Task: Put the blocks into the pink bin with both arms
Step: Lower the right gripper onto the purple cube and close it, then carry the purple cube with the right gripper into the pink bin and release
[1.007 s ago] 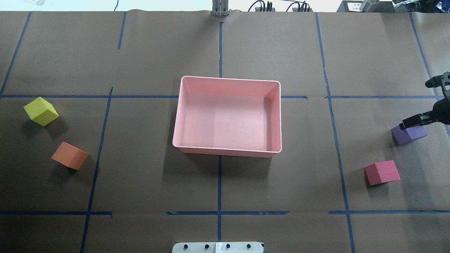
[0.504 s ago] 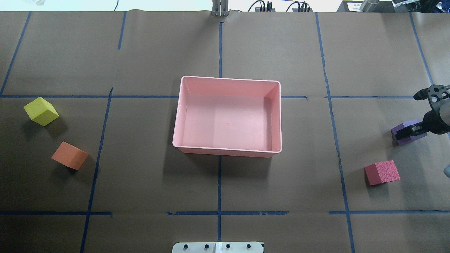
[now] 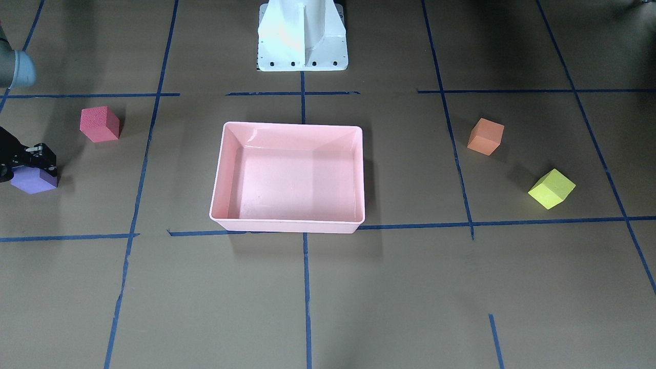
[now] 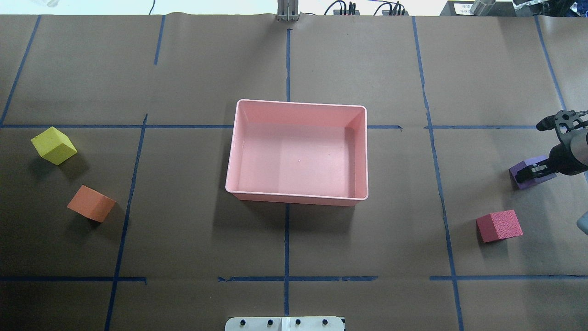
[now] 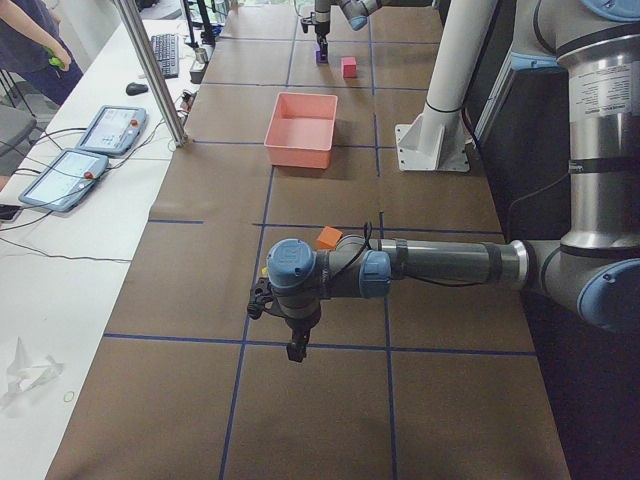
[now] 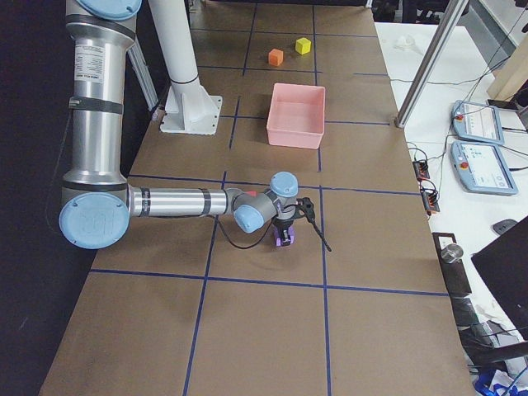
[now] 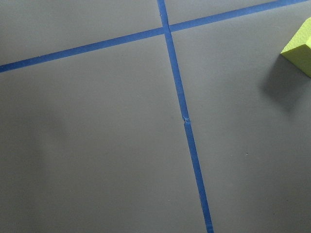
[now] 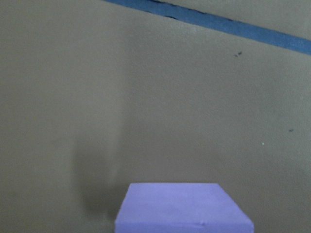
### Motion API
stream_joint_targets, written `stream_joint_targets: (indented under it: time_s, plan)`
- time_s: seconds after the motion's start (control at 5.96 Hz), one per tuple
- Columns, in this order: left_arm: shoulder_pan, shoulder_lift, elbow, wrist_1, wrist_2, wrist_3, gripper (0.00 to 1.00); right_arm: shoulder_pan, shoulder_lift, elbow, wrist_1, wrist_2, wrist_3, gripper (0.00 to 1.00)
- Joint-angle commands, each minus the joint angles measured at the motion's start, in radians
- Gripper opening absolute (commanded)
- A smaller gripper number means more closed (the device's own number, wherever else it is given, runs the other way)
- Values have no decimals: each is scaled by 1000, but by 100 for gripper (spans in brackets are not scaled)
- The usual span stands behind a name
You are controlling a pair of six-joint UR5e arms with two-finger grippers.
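Note:
The pink bin [image 4: 298, 102] [image 3: 292, 124] stands empty at the table's middle. My right gripper [image 4: 533, 174] [image 3: 28, 161] is down over the purple block [image 4: 528, 184] [image 3: 32, 182] [image 8: 182, 206], fingers beside it; I cannot tell whether they grip. The red block [image 4: 499, 225] [image 3: 99, 123] lies nearby. The yellow-green block [image 4: 53, 145] [image 7: 300, 46] and the orange block [image 4: 91, 203] [image 3: 485, 136] lie on the left side. My left gripper [image 5: 296, 347] shows only in the exterior left view, pointing down beyond them; I cannot tell its state.
The white pedestal base [image 3: 302, 36] stands at the robot's edge of the table. Blue tape lines cross the brown paper. A side table with tablets [image 5: 100, 130] and a metal pole [image 5: 150, 70] runs along the far edge.
My right gripper has come inward and down over the purple block, which has shifted slightly. The other blocks and the bin have not moved.

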Motion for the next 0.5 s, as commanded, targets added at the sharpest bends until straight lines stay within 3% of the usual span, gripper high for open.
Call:
stream_joint_targets:
  time_s: [0.0,0.17,0.34]
  plan:
    - [0,0,0,0,0,0,100,7,15,113,-118,15,10,34]
    - [0,0,0,0,0,-1,100,6,80,230,-313,13,19,35]
    - [0,-2,0,-1,0,0,100,4,250,286,-543,12,98,36]
